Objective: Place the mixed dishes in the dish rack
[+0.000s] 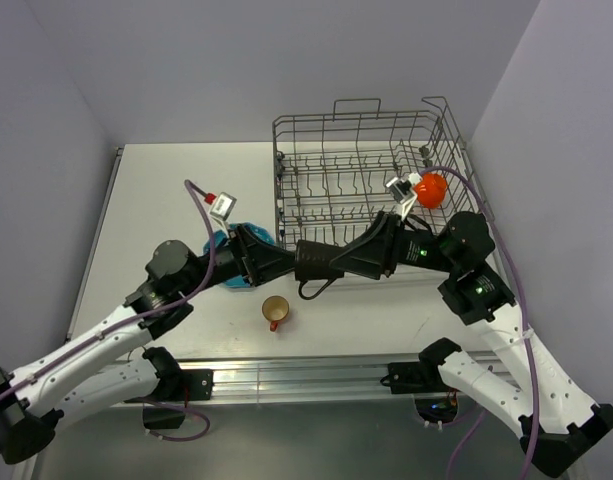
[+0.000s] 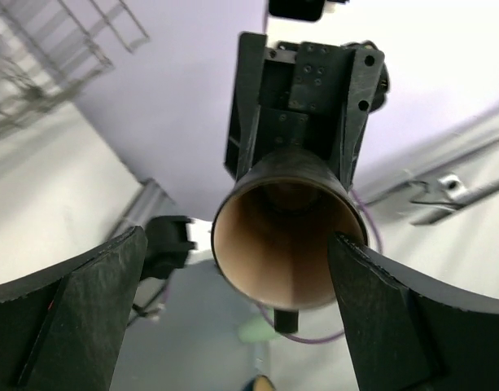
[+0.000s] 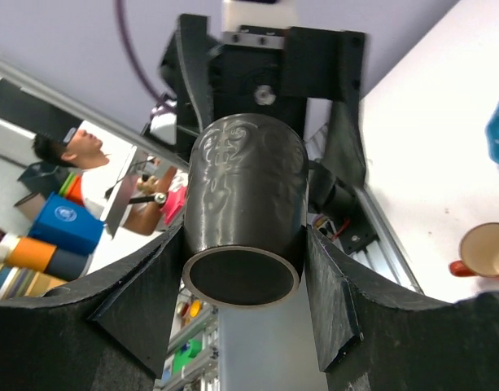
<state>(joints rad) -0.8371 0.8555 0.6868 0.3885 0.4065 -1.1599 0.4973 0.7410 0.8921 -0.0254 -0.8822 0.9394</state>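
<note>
Black right gripper (image 3: 242, 275) clamps the mug (image 3: 245, 191) by its base, level above the table (image 1: 166, 200), near the rack (image 1: 316, 190). Left gripper (image 2: 237, 236) gapes around its mouth, not gripping. Probably a handover: hold firm, back off straight.

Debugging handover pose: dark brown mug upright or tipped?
Tipped on its side: the dark brown mug hangs horizontal in the right tool, open mouth facing the left wrist camera.

A metal rail (image 1: 306, 372) edges my white table (image 1: 156, 190). Beyond it I see 1 person (image 3: 80, 148) near a blue tub (image 3: 66, 221).
</note>
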